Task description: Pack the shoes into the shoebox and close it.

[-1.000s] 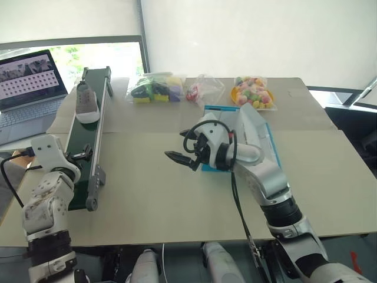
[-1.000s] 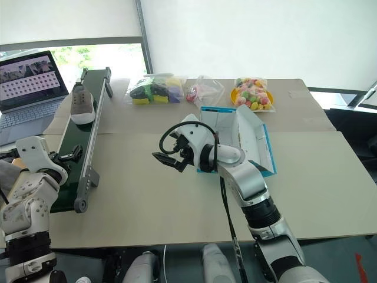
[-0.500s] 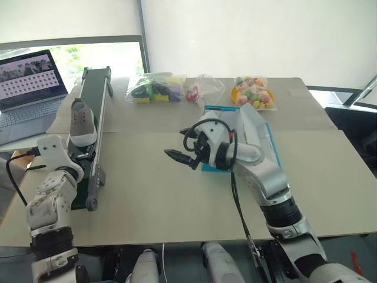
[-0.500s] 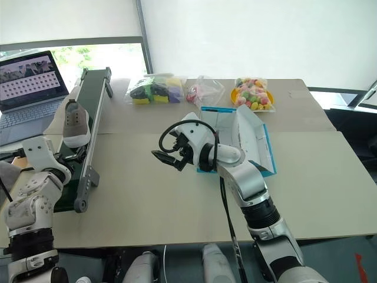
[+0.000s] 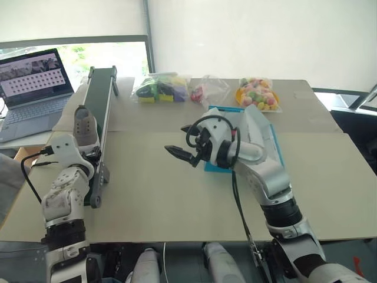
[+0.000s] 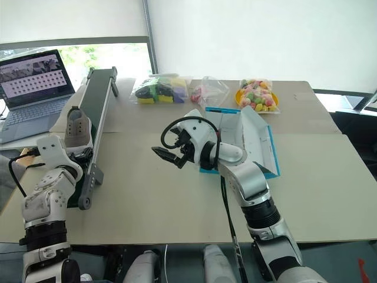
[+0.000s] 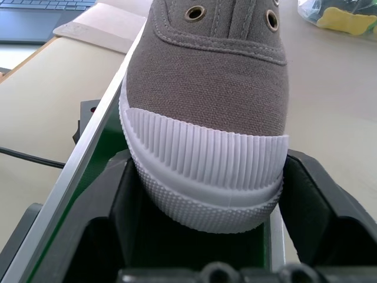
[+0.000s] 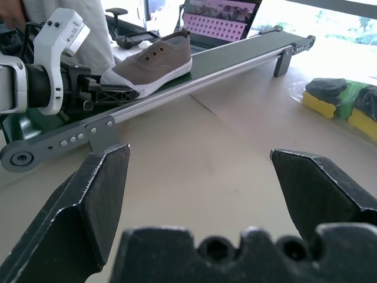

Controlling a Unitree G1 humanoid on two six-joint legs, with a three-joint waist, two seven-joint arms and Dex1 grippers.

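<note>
Landmark: the green conveyor belt [image 6: 94, 112] is set along the worktop's [image 6: 153, 200] left side.
Shoe: a grey-brown shoe [image 7: 212, 76] is seen on the belt's near end, toe toward the robot.
Left tool [image 7: 206, 177]: its two fingers [image 7: 315, 200] are pressed against the ribbed white toe cap, one on each side.
Right tool [image 8: 197, 177]: held above the worktop right of the belt, fingers wide apart, nothing between them.
Shoebox [image 6: 259, 144]: the turquoise box is seen open right of the belt, behind the right arm.
Background: a laptop [image 6: 32, 88] sits left of the belt, bags of colourful items [image 6: 159, 88] to the right of its far end.
</note>
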